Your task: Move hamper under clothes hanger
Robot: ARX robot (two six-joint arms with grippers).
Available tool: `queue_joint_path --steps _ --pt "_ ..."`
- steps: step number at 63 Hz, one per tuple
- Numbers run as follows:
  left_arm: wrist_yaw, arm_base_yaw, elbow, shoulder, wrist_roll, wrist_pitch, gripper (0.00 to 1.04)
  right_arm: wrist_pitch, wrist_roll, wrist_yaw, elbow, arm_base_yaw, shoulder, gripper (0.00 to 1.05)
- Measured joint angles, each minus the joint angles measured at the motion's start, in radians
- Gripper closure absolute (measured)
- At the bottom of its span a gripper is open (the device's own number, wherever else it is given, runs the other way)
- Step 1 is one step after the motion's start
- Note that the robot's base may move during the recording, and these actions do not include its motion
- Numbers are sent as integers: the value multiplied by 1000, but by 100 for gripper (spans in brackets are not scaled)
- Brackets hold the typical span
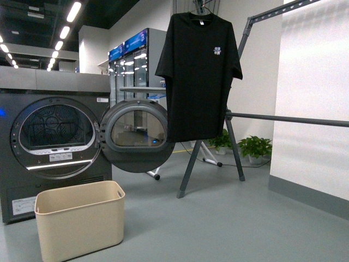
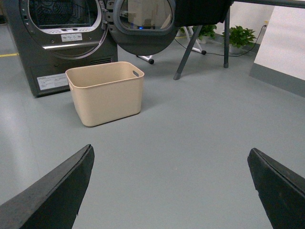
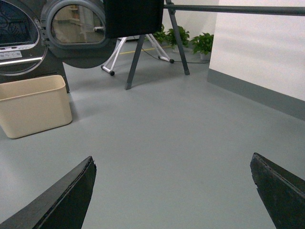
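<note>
There is 1 hamper (image 1: 80,218) in the room, a beige bin standing upright on the grey floor (image 1: 229,224), right in front of the 1 dark grey dryer (image 1: 52,142) and just below its round door (image 1: 136,134), which is swung wide open. The hamper sits well to the left of the clothes hanger (image 1: 234,139), not beneath it. From the front I count 2 slanted legs on that rack and 2 long bars, 1 running out to the right at mid height and 1 angling up near the ceiling. Exactly 1 black T-shirt (image 1: 199,71) hangs from the top of it, its hem clear above the floor, with bare floor under it. Behind the legs, by the far wall, stand 2 potted plants (image 1: 255,147). The left gripper (image 2: 170,150) is spread wide, its 2 dark fingers (image 2: 62,191) far apart and nothing between them, hovering over open floor with the hamper some way ahead. The right gripper (image 3: 172,158) is the same: 2 fingers (image 3: 64,195) splayed, holding nothing, with the hamper off to one side.
</note>
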Motion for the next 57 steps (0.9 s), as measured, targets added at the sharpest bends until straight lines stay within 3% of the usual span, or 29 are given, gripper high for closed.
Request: queue_joint_path --steps 57 --pt "0 0 0 -2 0 0 7 0 0 1 0 1 0 8"
